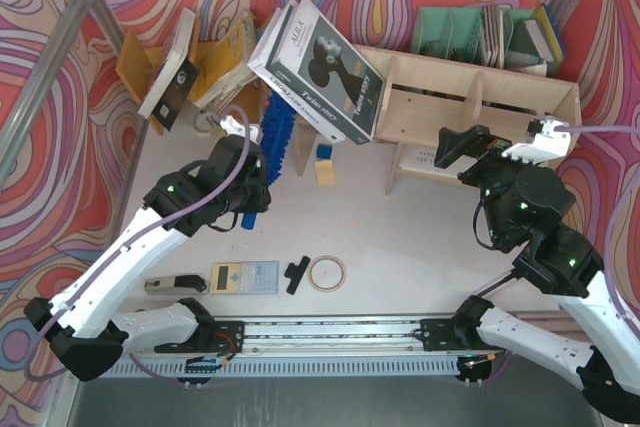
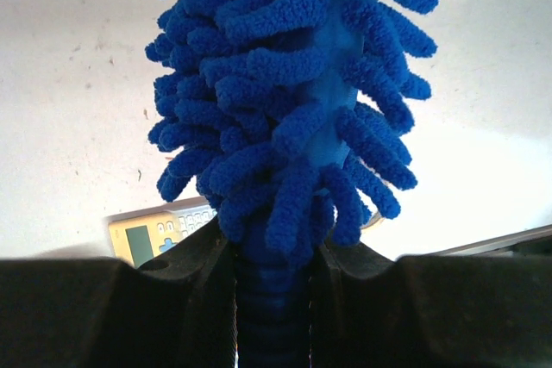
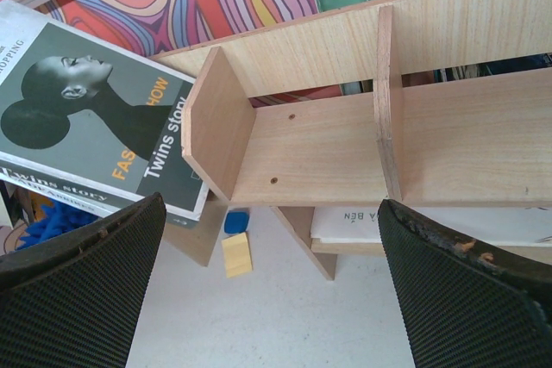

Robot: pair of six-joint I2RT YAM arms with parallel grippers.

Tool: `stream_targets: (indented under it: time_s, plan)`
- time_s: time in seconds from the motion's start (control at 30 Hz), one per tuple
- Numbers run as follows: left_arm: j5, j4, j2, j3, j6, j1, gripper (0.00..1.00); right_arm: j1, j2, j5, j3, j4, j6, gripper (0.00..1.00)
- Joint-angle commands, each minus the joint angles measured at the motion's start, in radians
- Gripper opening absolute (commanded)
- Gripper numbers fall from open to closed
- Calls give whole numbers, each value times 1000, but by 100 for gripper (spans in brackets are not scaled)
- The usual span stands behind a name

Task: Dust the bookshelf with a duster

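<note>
Well, hidden bits: the top of the duster (image 1: pixel 278 132) goes under the big grey books (image 1: pixel 322 65), so I can't see its tip from above. In the left wrist view its tip is cut off at the top edge.
Hard to see: the left gripper's (image 2: pixel 276 256) fingers look like dark lumps up close. A calculator (image 2: pixel 147 235) peeks out behind them, half covered.
Duster look: bright blue and very fluffy, with lots of soft fat strands sticking out all round a smooth blue middle. Its bottom part is darker blue with ridges.
Duster way: its long line runs from the gripper toward the back wall. The fluffy end is far from the arm bases and the handle end is near them.
Duster place: over the white table (image 1: pixel 420 237), just left of the grey books and close to the bookshelf (image 1: pixel 470 112).
Left gripper: squeezed tight on the duster's ridged handle, one finger on each side.
Right gripper (image 3: pixel 269 204): fingers wide apart with nothing between them. It is in front of the bookshelf's pale wooden boxes, not touching.
Shelf cut off: its right side runs out of the right wrist view.
</note>
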Motion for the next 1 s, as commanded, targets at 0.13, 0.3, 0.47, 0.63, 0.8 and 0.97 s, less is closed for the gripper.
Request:
stream_targets:
  time_s: [0.13, 0.3, 0.47, 0.63, 0.8, 0.97]
  plan:
    - [5, 130, 6, -118, -1, 0, 0, 2, -2, 17, -5, 21, -7, 99]
    - [-15, 130, -21, -95, 28, 2, 0, 2, -5, 17, -4, 15, -7, 99]
    - [-35, 114, -70, -41, 74, 0, 0, 2, -16, 16, -10, 14, -3, 99]
    - [-63, 104, -97, -37, 93, 1, 0, 2, -17, 10, -12, 16, -1, 99]
    - [-37, 139, -106, -110, 72, 0, 0, 2, -17, 6, -1, 17, -16, 99]
    - [6, 216, -115, -219, 42, 1, 0, 2, -10, 3, 11, 15, -45, 99]
